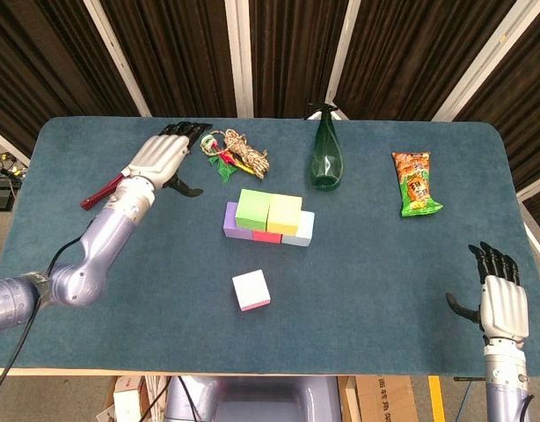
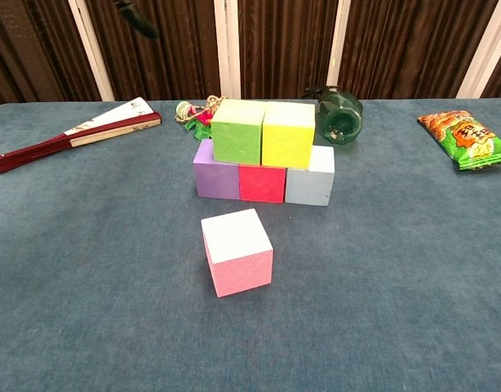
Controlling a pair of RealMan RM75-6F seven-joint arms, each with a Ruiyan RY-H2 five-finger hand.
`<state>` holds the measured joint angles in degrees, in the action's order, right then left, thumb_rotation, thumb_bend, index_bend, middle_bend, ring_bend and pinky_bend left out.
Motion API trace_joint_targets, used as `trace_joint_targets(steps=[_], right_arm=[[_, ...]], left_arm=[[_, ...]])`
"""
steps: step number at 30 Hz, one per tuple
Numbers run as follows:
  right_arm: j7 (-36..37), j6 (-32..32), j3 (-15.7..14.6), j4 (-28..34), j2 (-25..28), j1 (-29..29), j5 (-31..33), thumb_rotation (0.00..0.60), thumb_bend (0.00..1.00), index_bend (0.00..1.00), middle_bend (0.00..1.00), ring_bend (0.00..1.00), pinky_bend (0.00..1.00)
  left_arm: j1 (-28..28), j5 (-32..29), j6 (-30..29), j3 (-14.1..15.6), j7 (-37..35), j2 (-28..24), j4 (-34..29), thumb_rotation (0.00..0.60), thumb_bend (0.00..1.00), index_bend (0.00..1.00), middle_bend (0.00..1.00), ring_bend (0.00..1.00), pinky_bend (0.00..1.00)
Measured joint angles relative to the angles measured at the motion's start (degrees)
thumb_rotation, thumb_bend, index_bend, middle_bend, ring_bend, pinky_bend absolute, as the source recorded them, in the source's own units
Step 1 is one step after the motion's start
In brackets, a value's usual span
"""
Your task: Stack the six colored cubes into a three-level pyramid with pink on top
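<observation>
**Two levels built, pink cube alone on the worktop**

Nearest, at the 5 o'clock corner of the blue worktop (image 1: 384,290), the right hand (image 1: 502,299) hovers with its fingers (image 1: 492,259) spread, holding nothing. The pink cube (image 2: 237,251) sits alone at 6 o'clock of the stack. Behind it, the purple cube (image 2: 216,173), red cube (image 2: 262,182) and pale blue cube (image 2: 310,180) stand side by side, touching; the green cube (image 2: 238,131) and yellow cube (image 2: 288,134) rest on them. Farther back lie a rope bundle (image 1: 237,151), a green bottle (image 1: 326,156), a snack bag (image 1: 415,183) and a folded fan (image 2: 73,134). At 10 o'clock the left hand (image 1: 160,158) hangs empty, fingers (image 1: 186,129) spread.
</observation>
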<state>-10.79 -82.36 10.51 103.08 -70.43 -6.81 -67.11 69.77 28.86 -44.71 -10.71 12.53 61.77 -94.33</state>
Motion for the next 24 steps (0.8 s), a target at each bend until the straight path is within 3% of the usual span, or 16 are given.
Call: trace_joint_targets(steps=[9, 14, 20, 24], right_arm=[[0.10, 0.87, -0.15, -0.17, 0.20, -0.19, 0.45, 0.600, 0.27, 0.14, 0.10, 0.08, 0.01], [0.11, 0.82, -0.19, -0.09, 0.21, -0.20, 0.38, 0.600, 0.27, 0.14, 0.10, 0.08, 0.01], [-0.36, 0.47, -0.19, -0.04, -0.03, -0.20, 0.39, 0.600, 0.27, 0.14, 0.10, 0.08, 0.01], [-0.55, 0.67, -0.28, -0.04, -0.07, -0.29, 0.49, 0.600, 0.27, 0.14, 0.10, 0.08, 0.01]], left_arm=[[-10.45, 14.64, -7.22, 1.15, -6.26, -2.90, -5.18, 0.600, 0.20, 0.08, 0.07, 0.00, 0.00], [-18.32, 24.76, -12.46, 3.81, -9.25, -4.70, -6.86, 0.600, 0.20, 0.08, 0.07, 0.00, 0.00], [-26.16, 34.51, -19.97, 6.49, -12.93, -5.34, -6.43, 0.600, 0.20, 0.08, 0.08, 0.00, 0.00], [-28.90, 37.19, -21.01, 7.60, -14.00, -5.22, -4.24, 0.600, 0.20, 0.08, 0.10, 0.00, 0.00]])
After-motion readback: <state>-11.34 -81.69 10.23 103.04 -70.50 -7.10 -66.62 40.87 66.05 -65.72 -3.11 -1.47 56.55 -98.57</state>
